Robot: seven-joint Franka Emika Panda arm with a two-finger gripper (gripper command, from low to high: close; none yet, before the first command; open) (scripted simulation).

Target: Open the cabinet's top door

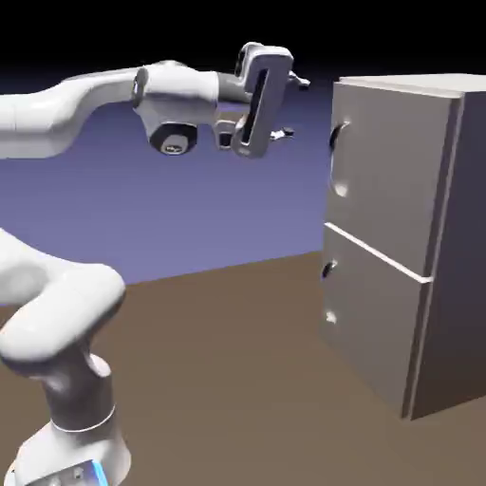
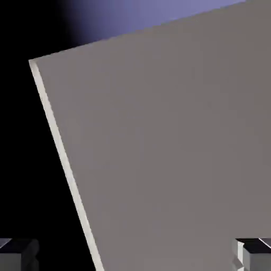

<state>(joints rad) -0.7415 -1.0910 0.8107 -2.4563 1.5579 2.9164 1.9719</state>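
Approaching w/ fingers (image 1: 285,109) wide apart, empty. The top door (image 1: 389,171) is just ahead, cabinet (image 1: 446,266) shut. Panel looks rigid, hinged; I'd grab its dark handle (image 1: 336,136), likely slippery.

Clear air — pincer (image 1: 290,108) to cabinet (image 1: 399,190) (unobstructed).

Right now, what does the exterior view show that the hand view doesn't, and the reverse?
Only the exterior view shows the arm, the brown table, both stacked doors and their dark handles, including the top door's handle; the pincer hangs open, short of it. Only the hand view shows the two grey fingertips close up, wide apart at its bottom edge, nothing between them. Both show the grey cabinet and the blue-violet backdrop.
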